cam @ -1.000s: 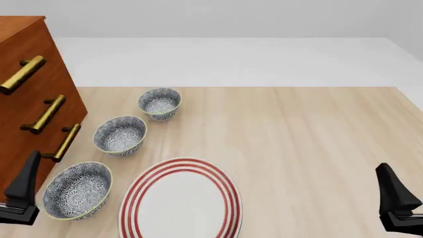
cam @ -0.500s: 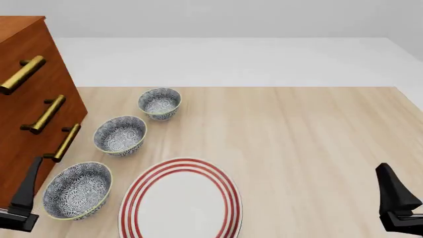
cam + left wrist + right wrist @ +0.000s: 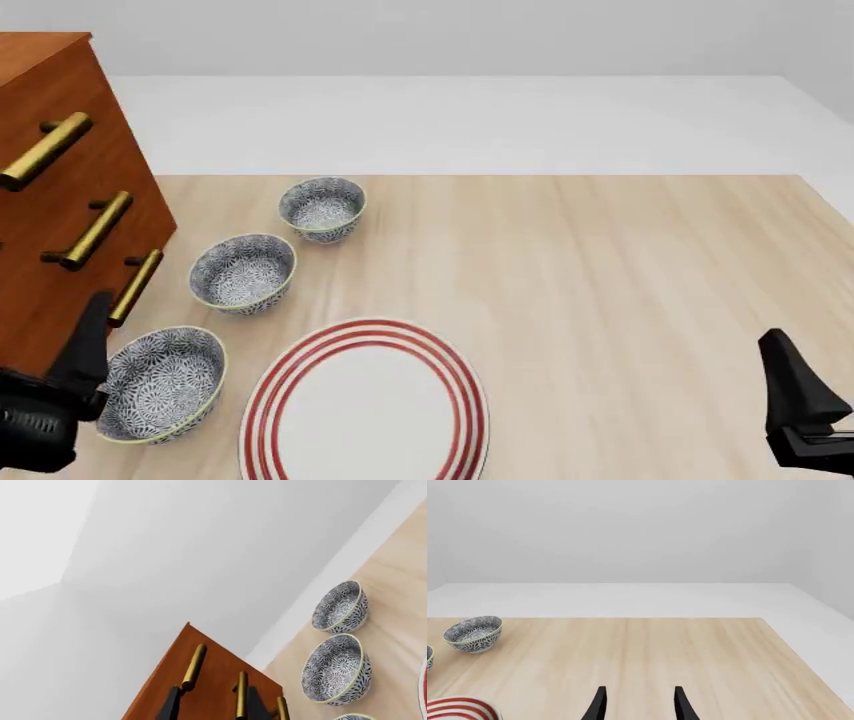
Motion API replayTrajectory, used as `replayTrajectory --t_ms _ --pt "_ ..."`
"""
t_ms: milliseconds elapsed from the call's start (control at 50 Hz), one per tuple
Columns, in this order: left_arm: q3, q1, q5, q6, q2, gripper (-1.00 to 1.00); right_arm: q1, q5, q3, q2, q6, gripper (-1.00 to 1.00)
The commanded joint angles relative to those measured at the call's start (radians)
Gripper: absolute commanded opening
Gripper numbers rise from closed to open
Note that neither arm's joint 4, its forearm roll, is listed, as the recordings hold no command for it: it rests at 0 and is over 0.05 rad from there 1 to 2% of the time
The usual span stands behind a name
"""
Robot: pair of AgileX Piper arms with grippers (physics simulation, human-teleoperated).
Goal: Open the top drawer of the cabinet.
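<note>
The cabinet (image 3: 54, 240) is a tall reddish-brown chest at the table's left edge, with three brass bar handles. The top drawer (image 3: 96, 140) sits flush in it, and its brass handle (image 3: 47, 150) is the highest. My left gripper (image 3: 83, 345) is low by the cabinet's near corner, level with the lowest of the three handles and touching none. In the left wrist view the left gripper (image 3: 213, 706) is open. The top drawer's handle (image 3: 193, 666) shows just past one finger (image 3: 170, 706). My right gripper (image 3: 640, 705) is open over bare wood at the near right (image 3: 798, 400).
Several patterned bowls run in a row beside the cabinet: far (image 3: 323, 208), middle (image 3: 242, 272) and near (image 3: 158, 382), the near one right next to my left gripper. A red-striped white plate (image 3: 363, 405) lies at the front centre.
My left gripper has moved forward and slightly right, toward the cabinet's lower corner and the near bowl, and more of its arm now shows. The right arm has not moved.
</note>
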Motion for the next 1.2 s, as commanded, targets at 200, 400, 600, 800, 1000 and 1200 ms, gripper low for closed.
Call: replayTrajectory --t_ms 200,400,600,800,1000,1200 --pt "0.01 0.045 -0.46 0.211 0.447 1.0 0.0 0.0 0.0 0.0 0.0 1.0" --pt "0.01 0.09 -0.6 0.233 0.589 1.0 0.0 0.0 0.0 0.0 0.0 1.0" --pt "0.01 0.122 -0.673 0.276 0.623 1.0 0.0 0.0 0.0 0.0 0.0 1.0" --pt "0.01 0.147 -0.68 0.289 0.645 1.0 0.0 0.0 0.0 0.0 0.0 1.0" --pt "0.009 0.169 -0.68 0.311 0.631 1.0 0.0 0.0 0.0 0.0 0.0 1.0" --pt "-0.031 0.179 -0.68 0.319 0.666 1.0 0.0 0.0 0.0 0.0 0.0 1.0"
